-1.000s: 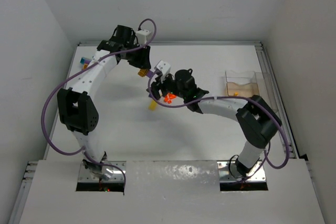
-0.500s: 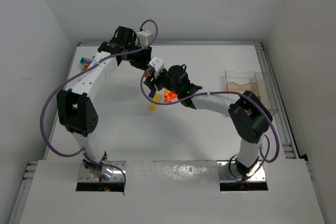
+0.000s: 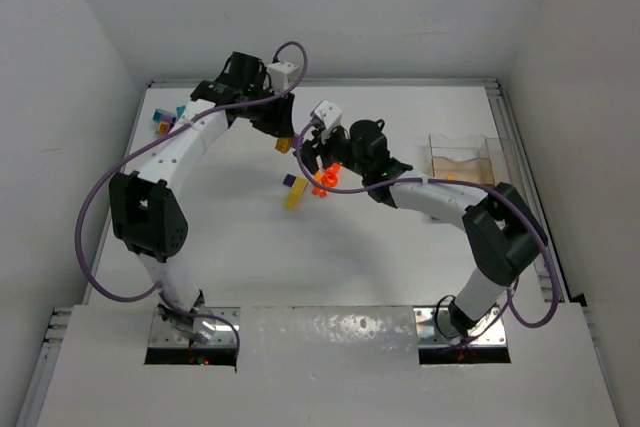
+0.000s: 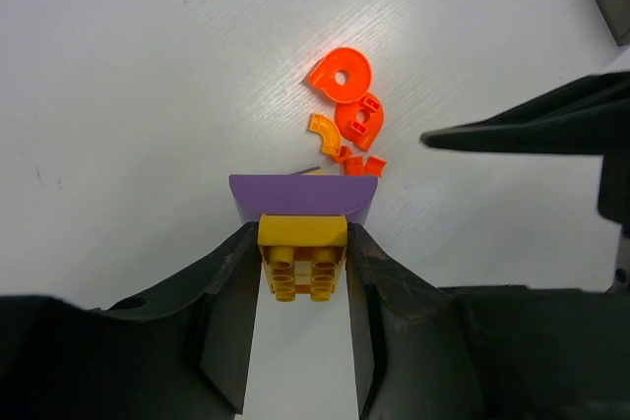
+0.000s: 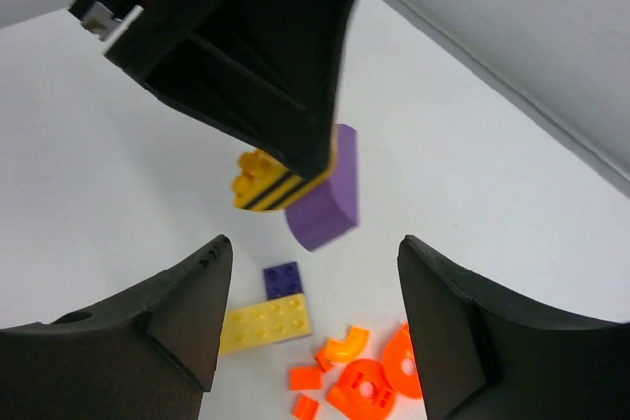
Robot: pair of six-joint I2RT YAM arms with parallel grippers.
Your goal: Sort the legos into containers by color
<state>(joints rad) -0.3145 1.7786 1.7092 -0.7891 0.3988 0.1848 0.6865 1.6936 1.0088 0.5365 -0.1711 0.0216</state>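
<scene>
Left tool [image 4: 302,241] is clamped on a yellow-orange brick [image 4: 301,261], up off the tabletop [image 3: 400,247]. A purple piece [image 4: 303,200] sits on the brick's far end and looks stuck to it, though I can't see the joint.

Right tool [image 5: 313,253] is wide open with nothing between its fingers. It hovers just beside the held pair and above the loose pile:
- orange bits [image 5: 364,376]
- flat yellow plate [image 5: 264,327]
- small purple brick [image 5: 283,278]

A few more legos [image 3: 162,123] lie at the far left corner. The containers [image 3: 438,159] are well apart from all this, on the right side.

My read is that the step in hand is splitting the two-colour stack so each half can go to its own bin.

How to do it well:
- Left keeps a firm hold on the yellow-orange brick only. Its fingers must not pinch the purple.
- Bring the right tool in square on the purple piece's flat sides, well clear of the left fingers, and close fully before pulling.
- Peel with a slight tilt rather than a straight tug, since studs release more easily that way.
- Do it low over bare tabletop, not over the orange pile, so a dropped piece doesn't scatter it.

Risk: the purple face looks smooth and sloped, so the grip may slip.
</scene>
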